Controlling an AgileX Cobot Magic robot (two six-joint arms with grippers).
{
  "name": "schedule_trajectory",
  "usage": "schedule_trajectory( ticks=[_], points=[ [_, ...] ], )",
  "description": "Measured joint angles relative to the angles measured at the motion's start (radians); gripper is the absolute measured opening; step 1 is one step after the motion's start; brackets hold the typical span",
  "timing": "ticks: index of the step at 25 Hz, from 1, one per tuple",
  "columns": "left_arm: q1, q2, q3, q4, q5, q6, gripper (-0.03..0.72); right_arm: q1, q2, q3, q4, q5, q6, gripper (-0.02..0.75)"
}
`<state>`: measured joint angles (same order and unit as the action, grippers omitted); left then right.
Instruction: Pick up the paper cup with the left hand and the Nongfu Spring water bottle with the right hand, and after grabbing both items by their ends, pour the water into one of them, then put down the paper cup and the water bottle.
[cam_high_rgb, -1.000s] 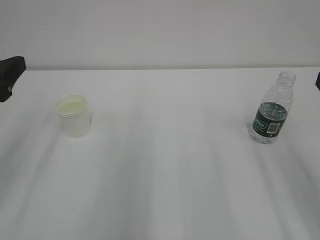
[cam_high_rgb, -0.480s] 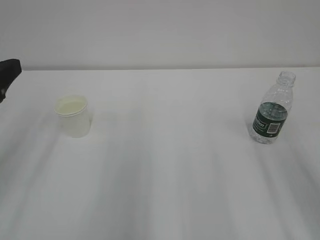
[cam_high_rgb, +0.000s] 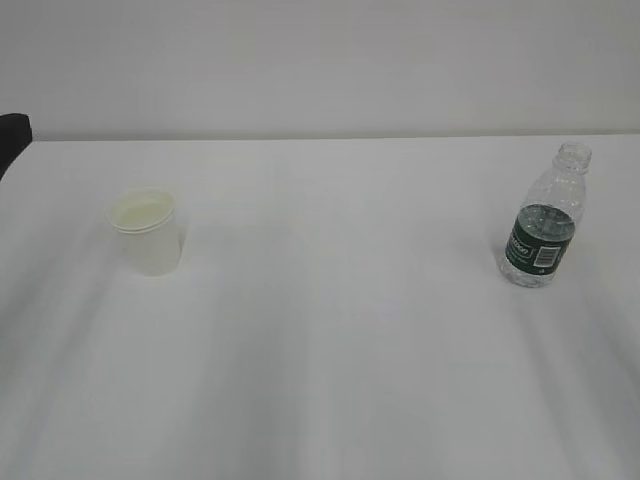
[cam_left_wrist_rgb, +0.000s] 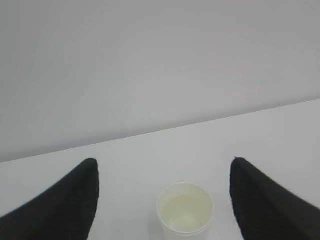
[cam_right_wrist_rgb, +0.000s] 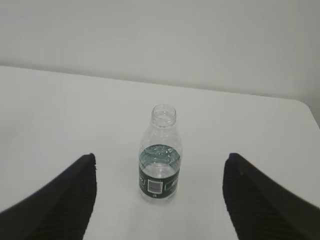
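- On the white tabletop (cam_high_rgb: 330, 330), the paper cup (cam_high_rgb: 148, 231) stands upright at the left side of the exterior view, mouth up, with nothing touching it.
- The cup's interior is cream-white; in the left wrist view the paper cup (cam_left_wrist_rgb: 185, 208) shows a pale, slightly glossy surface low inside, which may be the water (cam_left_wrist_rgb: 184, 212), though this cannot be confirmed.
- The Nongfu Spring water bottle (cam_high_rgb: 545, 222) stands upright at the right side of the exterior view, well apart from the cup, capless, with its dark green label and white barcode patch facing the camera.
- In the right wrist view the bottle (cam_right_wrist_rgb: 160, 156) shows clear ribbed walls and an open neck; any liquid level inside it cannot be read.
- The left hand (cam_left_wrist_rgb: 162, 200) is well above the table, short of the cup, with its two black fingers (cam_left_wrist_rgb: 65, 205) spread wide and clear of it. It holds nothing.
- In the exterior view only a dark part of the left arm (cam_high_rgb: 12, 135) shows at the left edge.
- The right hand (cam_right_wrist_rgb: 159, 197) likewise stands wide apart, its fingers (cam_right_wrist_rgb: 260, 200) well above the table and short of the bottle. It holds nothing.
- The right hand lies outside the exterior view.
- A plain light wall (cam_high_rgb: 320, 60) rises behind the tabletop's far edge.
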<state>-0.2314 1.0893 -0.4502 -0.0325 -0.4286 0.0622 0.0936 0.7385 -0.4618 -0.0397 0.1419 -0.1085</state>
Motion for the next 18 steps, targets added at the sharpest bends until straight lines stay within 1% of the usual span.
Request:
schedule_trajectory(
  ticks=[5,18],
  points=[
    [0.0,-0.023,0.0,0.0,0.027,0.002,0.587,0.0,-0.017,-0.046,0.0,0.142,0.0,0.589],
    [0.0,-0.073,0.0,0.0,0.072,0.002,0.587,0.0,-0.139,-0.089,0.0,0.367,0.019,0.589]
  ],
)
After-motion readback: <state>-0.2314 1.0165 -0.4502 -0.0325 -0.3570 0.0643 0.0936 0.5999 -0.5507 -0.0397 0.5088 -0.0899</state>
